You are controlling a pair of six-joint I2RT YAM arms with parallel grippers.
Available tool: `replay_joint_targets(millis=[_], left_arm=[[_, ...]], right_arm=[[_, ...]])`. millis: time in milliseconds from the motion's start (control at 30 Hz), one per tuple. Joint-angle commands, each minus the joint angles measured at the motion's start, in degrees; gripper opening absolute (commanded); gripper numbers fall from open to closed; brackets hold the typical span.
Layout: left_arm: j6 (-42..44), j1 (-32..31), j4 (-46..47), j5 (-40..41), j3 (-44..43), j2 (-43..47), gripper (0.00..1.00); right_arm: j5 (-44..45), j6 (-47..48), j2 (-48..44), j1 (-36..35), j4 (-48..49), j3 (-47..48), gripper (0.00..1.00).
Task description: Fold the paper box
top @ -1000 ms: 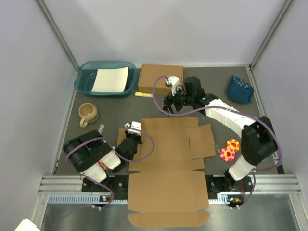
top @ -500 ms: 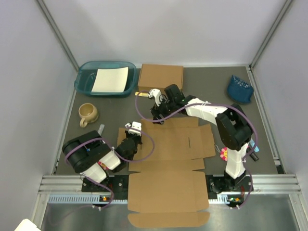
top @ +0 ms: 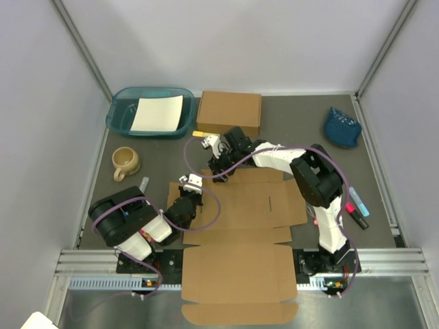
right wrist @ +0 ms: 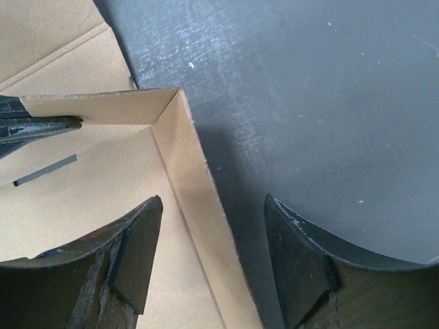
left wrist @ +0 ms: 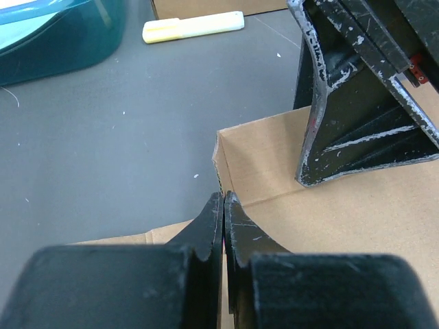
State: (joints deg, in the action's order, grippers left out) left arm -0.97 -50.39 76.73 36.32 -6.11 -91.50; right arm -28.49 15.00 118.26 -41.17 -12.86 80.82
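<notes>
The paper box [top: 240, 233] is a brown die-cut sheet lying open at the table's centre, with its far-left corner walls raised. My left gripper [top: 190, 193] is shut on the raised left wall, whose edge is pinched between the fingers in the left wrist view [left wrist: 223, 200]. My right gripper [top: 218, 163] is open at the far-left corner. In the right wrist view [right wrist: 212, 205] it straddles the raised far wall [right wrist: 199, 185], one finger inside the box and one over the grey table. The left fingers [right wrist: 41, 127] show at the corner.
A closed brown box [top: 229, 113] stands at the back, with a yellow highlighter [top: 202, 134] in front of it. A teal tray [top: 120, 116] holding white paper is at the back left, with a mug [top: 126, 162] below it. A blue object [top: 341, 127] and markers [top: 357, 209] lie at the right.
My right arm has come down and slightly left to the box's far-left corner, uncovering the markers at the right. The left gripper has kept its hold.
</notes>
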Motion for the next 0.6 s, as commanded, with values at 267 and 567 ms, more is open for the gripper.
replay_joint_targets(millis=[267,567], left_arm=[[2.12,-0.32,18.81,1.83,0.66,1.5,0.0],[-1.46,-0.67,-2.42,3.14,-2.06,16.92,0.24]], right_arm=[[-0.43,0.64,-2.94,-0.84,2.32,-2.59,0.28],[13.17,0.37,-14.7,-0.93,4.69,-11.11,0.12]])
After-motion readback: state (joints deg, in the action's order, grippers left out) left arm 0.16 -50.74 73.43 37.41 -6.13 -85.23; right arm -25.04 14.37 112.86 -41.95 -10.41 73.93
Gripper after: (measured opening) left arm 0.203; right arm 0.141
